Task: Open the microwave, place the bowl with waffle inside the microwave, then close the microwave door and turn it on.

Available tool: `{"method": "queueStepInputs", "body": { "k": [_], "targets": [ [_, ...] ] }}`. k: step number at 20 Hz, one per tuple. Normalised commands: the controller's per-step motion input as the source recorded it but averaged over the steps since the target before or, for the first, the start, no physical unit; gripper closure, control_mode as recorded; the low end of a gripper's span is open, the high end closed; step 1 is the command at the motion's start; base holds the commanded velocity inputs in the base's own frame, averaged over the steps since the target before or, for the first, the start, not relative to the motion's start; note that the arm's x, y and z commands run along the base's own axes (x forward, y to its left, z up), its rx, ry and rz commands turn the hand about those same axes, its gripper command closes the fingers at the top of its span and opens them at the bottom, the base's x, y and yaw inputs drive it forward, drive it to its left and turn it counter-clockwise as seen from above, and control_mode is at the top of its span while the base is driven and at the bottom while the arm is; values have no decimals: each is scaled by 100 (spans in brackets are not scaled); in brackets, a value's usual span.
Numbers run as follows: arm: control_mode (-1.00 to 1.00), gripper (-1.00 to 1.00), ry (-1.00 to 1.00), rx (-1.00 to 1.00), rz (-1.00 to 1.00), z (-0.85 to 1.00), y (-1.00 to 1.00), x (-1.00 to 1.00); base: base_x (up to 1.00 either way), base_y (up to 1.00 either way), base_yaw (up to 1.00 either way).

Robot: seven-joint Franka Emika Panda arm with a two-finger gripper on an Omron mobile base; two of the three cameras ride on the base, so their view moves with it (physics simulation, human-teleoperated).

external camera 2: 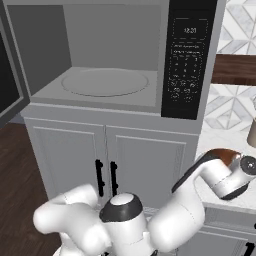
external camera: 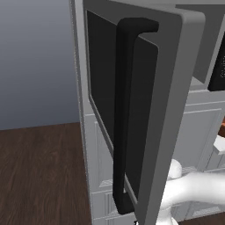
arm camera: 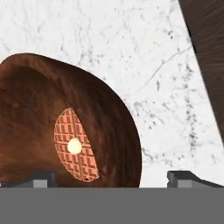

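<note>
The microwave [external camera 2: 115,50] stands open, showing its grey cavity with a round turntable [external camera 2: 105,81] and a dark control strip [external camera 2: 187,60] on the right. The microwave door [external camera: 167,88] is swung far out, its black bar handle [external camera: 125,110] upright. To the right, on the marble counter, sits the brown bowl [arm camera: 39,109] holding a small round waffle [arm camera: 74,148] with a pale dab on it; its rim peeks out behind the arm [external camera 2: 222,154]. My gripper [arm camera: 113,178] hangs open just above the bowl, its right wall between the fingers, nothing held.
Grey cabinet doors [external camera 2: 110,165] with short black handles sit below the microwave. The marble counter [arm camera: 131,43] ends at a dark wood surface [arm camera: 205,57]. A wooden shelf [external camera 2: 235,69] hangs on the tiled wall. Dark wood floor [external camera: 39,171] lies left of the door.
</note>
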Motion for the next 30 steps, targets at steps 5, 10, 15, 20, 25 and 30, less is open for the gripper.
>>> {"method": "queueStepInputs", "body": {
  "k": [5,10,15,20,25,30],
  "targets": [
    [-100,-100,27,3,0,-30,-1,42,0,0,0],
    [-100,100,11,8,0,-42,-2,22,0,0,0],
    [-100,100,13,12,0,-58,-15,-6,0,0,0],
    [-100,100,5,4,0,-32,-15,-13,0,0,0],
    [-100,100,-9,4,0,-5,-10,-42,0,0,0],
    [-100,100,-25,6,0,0,0,-100,0,0,0]
  ]
}}
